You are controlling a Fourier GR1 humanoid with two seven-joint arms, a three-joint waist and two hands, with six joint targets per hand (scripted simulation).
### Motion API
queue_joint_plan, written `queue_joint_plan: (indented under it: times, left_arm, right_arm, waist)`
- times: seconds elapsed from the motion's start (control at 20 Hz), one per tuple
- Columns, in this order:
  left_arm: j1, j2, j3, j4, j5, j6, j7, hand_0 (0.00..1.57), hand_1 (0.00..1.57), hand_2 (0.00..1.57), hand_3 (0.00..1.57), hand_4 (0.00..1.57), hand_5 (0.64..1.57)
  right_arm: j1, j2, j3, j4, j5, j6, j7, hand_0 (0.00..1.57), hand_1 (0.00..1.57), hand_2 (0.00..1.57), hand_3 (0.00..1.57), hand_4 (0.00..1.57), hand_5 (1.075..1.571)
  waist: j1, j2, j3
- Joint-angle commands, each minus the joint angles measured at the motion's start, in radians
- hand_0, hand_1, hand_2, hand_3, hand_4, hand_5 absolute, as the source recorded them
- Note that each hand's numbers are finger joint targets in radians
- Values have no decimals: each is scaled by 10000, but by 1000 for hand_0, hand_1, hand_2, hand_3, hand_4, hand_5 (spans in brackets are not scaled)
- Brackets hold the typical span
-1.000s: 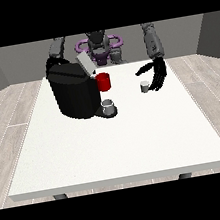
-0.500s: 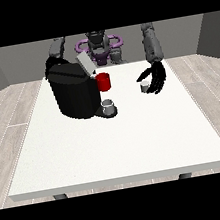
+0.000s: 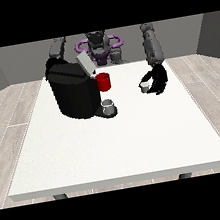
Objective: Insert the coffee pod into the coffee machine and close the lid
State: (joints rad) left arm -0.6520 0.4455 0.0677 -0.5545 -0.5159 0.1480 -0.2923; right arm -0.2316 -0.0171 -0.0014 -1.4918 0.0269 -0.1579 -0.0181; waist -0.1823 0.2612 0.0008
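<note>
Black fingers (image 3: 149,77) of the hand at the view's right (image 3: 158,80) curl round the small coffee pod (image 3: 144,87), at three o'clock of the coffee machine (image 3: 75,90); lifted carelessly, it might slip out before reaching the raised lid (image 3: 85,64).

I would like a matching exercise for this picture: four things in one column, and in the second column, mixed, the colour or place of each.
Things:
1. coffee machine
2. coffee pod
3. lid
4. small grey cup

Colour or place:
a. at the hand at the view's right
b. black, on the table
c. raised open
d. at the machine's base

Pairs: 1-b, 2-a, 3-c, 4-d
</note>
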Motion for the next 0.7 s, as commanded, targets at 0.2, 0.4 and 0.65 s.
queue_joint_plan:
  times: [0.2, 0.4, 0.65]
  left_arm:
    - [97, 174, -338, 421, -733, 96, -356, 1174, 1174, 1286, 1183, 412, 1571]
    - [-964, 115, -344, -4, -608, -767, -191, 1424, 1424, 1457, 1423, 564, 1571]
    - [-1237, -99, -457, -314, -653, -1168, -236, 1388, 1388, 1408, 1353, 583, 1571]
  right_arm:
    - [421, 39, -283, 394, -424, 269, -691, 0, 0, 0, 0, 510, 1571]
    - [9, 23, -452, 1099, -291, 61, -587, 0, 0, 0, 0, 426, 1571]
    - [111, -244, -621, 1300, -658, 497, -339, 0, 0, 0, 0, 430, 1571]
  waist:
    - [133, -137, -8]
    - [285, -327, -4]
    - [191, -957, -4]
